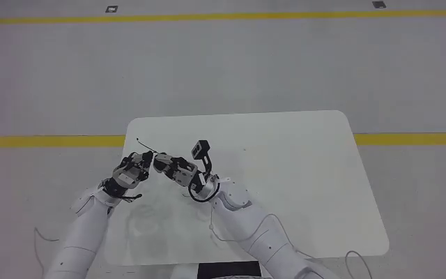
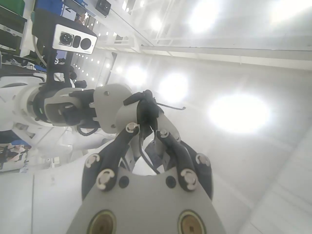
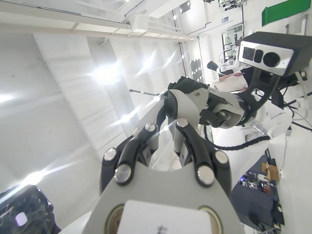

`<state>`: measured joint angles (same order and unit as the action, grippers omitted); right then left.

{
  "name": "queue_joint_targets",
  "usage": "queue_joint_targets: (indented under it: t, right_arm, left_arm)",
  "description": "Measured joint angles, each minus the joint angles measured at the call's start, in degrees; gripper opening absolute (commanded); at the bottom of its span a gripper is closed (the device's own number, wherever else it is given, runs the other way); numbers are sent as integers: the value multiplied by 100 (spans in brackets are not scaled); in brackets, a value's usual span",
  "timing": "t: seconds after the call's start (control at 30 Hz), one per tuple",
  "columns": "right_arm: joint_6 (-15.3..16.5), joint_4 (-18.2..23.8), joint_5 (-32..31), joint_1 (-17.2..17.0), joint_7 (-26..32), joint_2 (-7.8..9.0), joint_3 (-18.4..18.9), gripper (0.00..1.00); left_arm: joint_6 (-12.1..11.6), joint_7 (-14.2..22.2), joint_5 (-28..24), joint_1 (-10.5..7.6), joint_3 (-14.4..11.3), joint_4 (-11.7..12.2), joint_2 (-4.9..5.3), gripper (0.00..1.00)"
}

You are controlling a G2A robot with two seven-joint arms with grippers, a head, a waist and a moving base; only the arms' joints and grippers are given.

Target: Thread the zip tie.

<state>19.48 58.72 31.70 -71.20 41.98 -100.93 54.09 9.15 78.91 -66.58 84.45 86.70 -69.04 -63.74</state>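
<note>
Meeting tip to tip above the bench (image 1: 300, 160), left tool (image 2: 148, 120) and right tool (image 3: 165, 115) each pinch the zip tie (image 2: 170, 106), seemingly steadying both ends for threading

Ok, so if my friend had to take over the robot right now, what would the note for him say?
Left gripper: shut on the zip tie, held up over the left part of the table.
Right gripper: shut on the same tie, tip to tip with the left one.
The tie's thin end sticks out past both grippers.
Done: tie is off the table, gripped by both.
To do: I can't see if the end is through the head. Check, then finish threading.
</note>
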Motion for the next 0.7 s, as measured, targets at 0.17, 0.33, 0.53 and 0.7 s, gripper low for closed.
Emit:
queue_joint_targets:
  t: [0.17,0.33,0.53,0.7]
  right_arm:
    - [0,13,-128,-55,10,-46,120,0]
    - [0,52,-311,-103,39,-78,205,19]
    - [0,140,-384,-170,119,-79,314,25]
    - [0,179,-444,-181,106,-75,328,22]
  left_arm:
    - [0,0,0,0,0,0,0,0]
    - [0,0,0,0,0,0,0,0]
    - [0,0,0,0,0,0,0,0]
    - [0,0,0,0,0,0,0,0]
